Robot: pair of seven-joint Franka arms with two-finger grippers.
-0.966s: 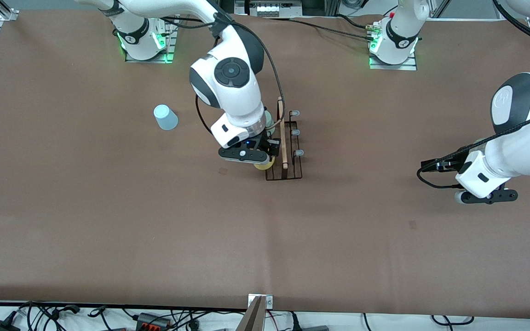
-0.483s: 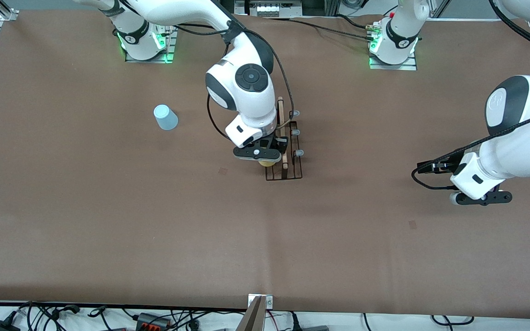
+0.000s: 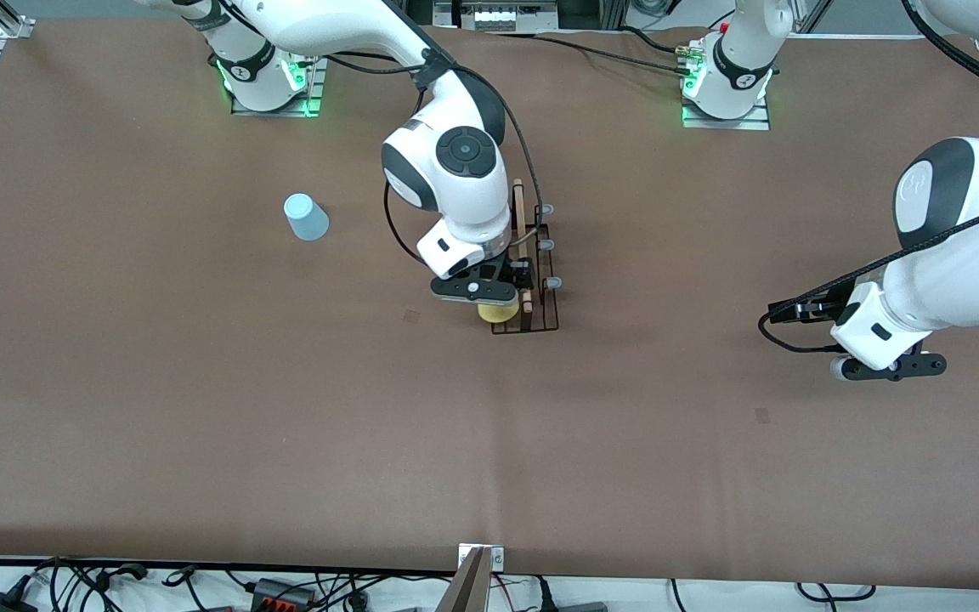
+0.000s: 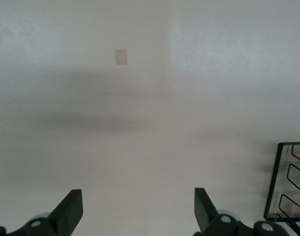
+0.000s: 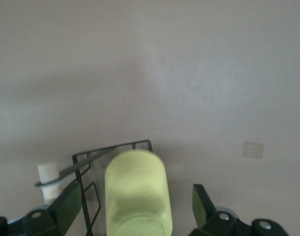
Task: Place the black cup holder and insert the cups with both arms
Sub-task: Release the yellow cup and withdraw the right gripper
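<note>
The black cup holder (image 3: 540,293) stands mid-table with its wooden rod handle (image 3: 519,212) on top. A yellow cup (image 3: 499,313) sits upside down on the holder's end nearest the front camera. My right gripper (image 3: 484,298) is open just above it. In the right wrist view the yellow cup (image 5: 137,191) lies between the spread fingers (image 5: 204,204), apart from both, next to the holder's wire frame (image 5: 93,160). A light blue cup (image 3: 306,217) stands upside down toward the right arm's end. My left gripper (image 3: 889,367) waits, open and empty (image 4: 137,211), over bare table.
A corner of the wire holder (image 4: 289,182) shows at the edge of the left wrist view. Small paper marks (image 3: 762,415) (image 3: 411,316) lie on the brown table cover. Cables and plugs (image 3: 277,591) run along the table's front edge.
My right gripper lowered the yellow cup to the holder, set it on the end nearest the front camera, and opened. The left arm shifted slightly.
</note>
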